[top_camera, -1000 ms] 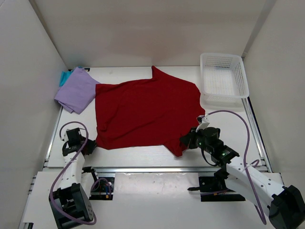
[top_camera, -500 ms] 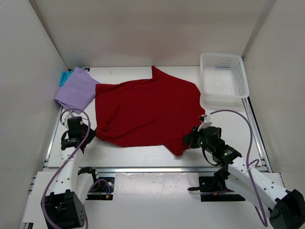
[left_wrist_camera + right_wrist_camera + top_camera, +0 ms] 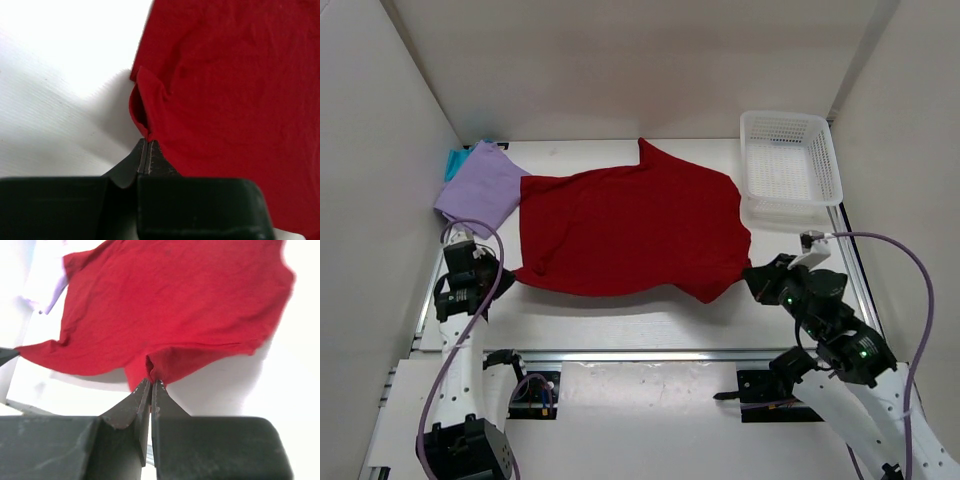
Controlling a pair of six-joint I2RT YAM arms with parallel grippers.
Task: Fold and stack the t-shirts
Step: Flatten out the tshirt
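The deep red t-shirt [image 3: 630, 230] lies spread across the middle of the table, its near edge lifted and stretched between both arms. My left gripper [image 3: 505, 275] is shut on the shirt's near left corner [image 3: 147, 131]. My right gripper [image 3: 752, 272] is shut on its near right corner [image 3: 152, 371], which hangs above the table. A folded lavender t-shirt [image 3: 480, 188] rests at the far left on top of a teal one [image 3: 453, 160], of which only a corner shows.
A white lattice basket [image 3: 790, 165] stands at the far right corner. White walls close in the left, back and right sides. A metal rail [image 3: 640, 355] runs along the near edge between the arm bases.
My left gripper has shut on the shirt's near left corner and lifted it. My right arm has moved right and up, pulling the near hem taut.
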